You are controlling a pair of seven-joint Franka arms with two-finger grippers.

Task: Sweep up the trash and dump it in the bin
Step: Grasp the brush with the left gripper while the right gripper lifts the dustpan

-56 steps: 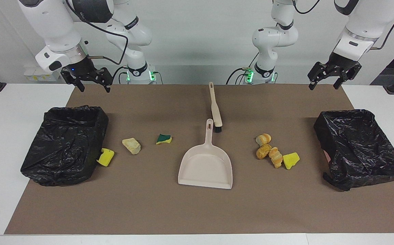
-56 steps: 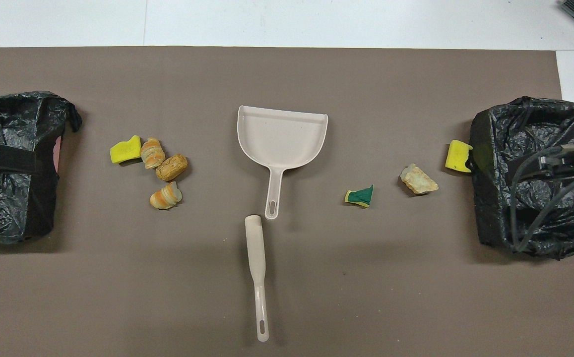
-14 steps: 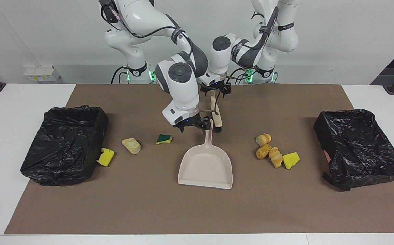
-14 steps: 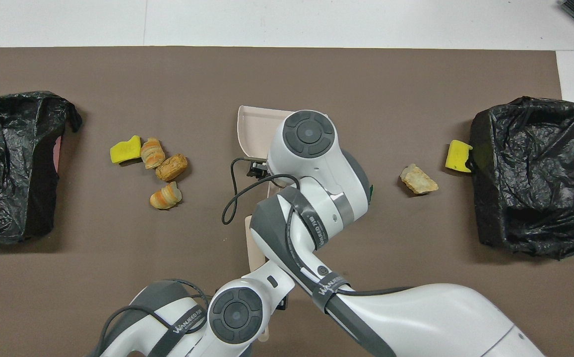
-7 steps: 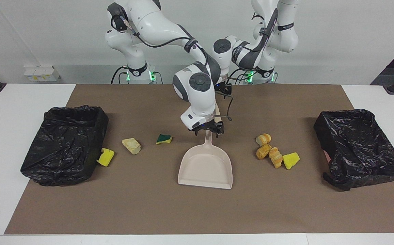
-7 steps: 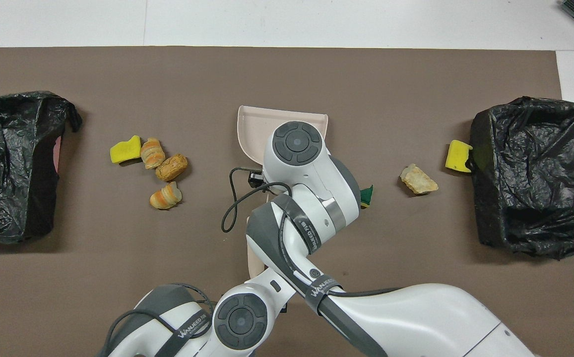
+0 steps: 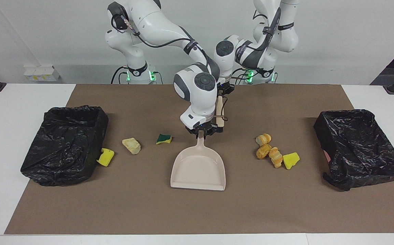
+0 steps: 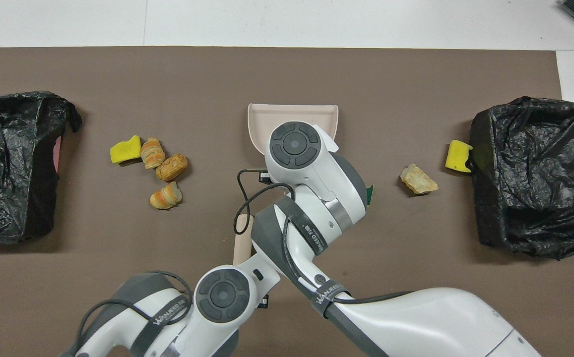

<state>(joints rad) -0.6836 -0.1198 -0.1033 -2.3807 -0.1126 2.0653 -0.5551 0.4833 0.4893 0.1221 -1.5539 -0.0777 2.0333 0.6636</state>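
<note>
Right tool (image 7: 201,133), facing view: clamped on the dustpan (image 7: 198,172) handle, pan mouth pointing away from the robots. Left tool (image 7: 221,98) grips the brush (image 7: 220,114) just robot-side of the dustpan. Rolls (image 7: 268,149) lie toward the left arm's end.

Overhead view: rolls (image 8: 163,168) and dustpan (image 8: 292,115) sit side by side, well apart; other scraps (image 8: 418,179) lie toward the right arm's end.

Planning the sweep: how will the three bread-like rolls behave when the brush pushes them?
The rolls look rounded, so they may well roll or scatter rather than slide. They lie touching, beside a yellow sponge piece, so one push probably shifts all together. They seem light.
</note>
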